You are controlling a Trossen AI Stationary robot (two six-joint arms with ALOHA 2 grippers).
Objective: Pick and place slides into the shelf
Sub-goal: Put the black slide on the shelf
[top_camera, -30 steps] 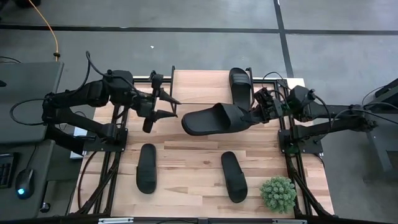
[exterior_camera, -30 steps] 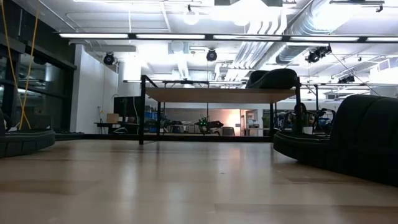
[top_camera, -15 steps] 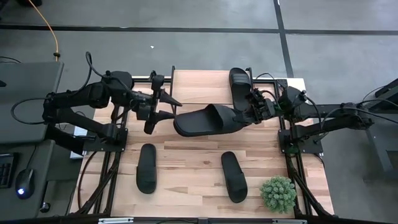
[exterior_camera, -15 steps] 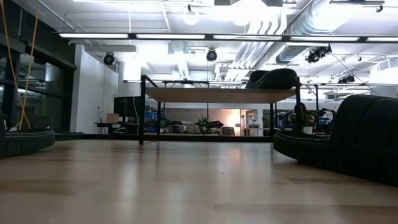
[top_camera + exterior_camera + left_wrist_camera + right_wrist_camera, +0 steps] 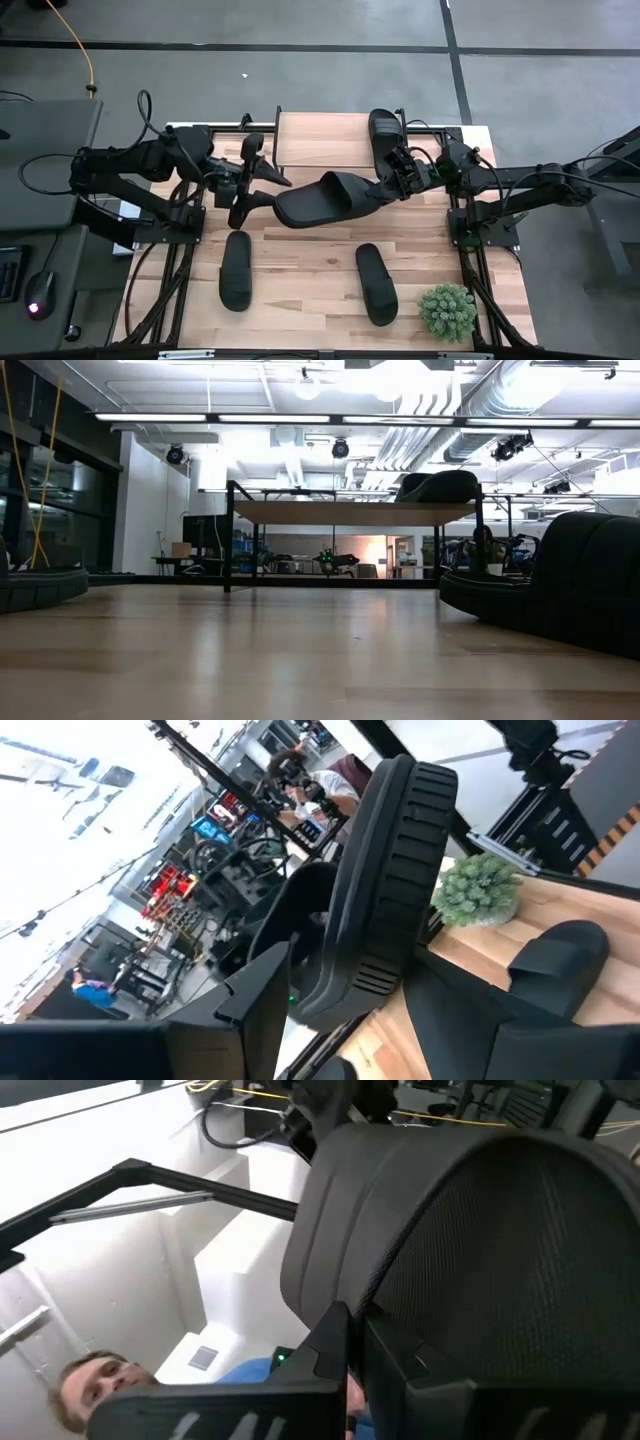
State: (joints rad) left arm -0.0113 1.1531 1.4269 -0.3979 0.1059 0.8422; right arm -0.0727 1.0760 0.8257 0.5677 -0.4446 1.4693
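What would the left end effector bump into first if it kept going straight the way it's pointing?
Most likely the slide held up by the right end effector. The left end effector points across the table at its heel end, with only a small gap between them, though their heights are hard to compare.

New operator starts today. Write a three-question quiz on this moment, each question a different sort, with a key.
1. True or false: the right gripper holds a slide above the table.
2. How many slides lie flat on the table? A) one B) two C) three
3. Fill in: one slide already rests on the ____.

Key: 1 true; 2 B; 3 shelf
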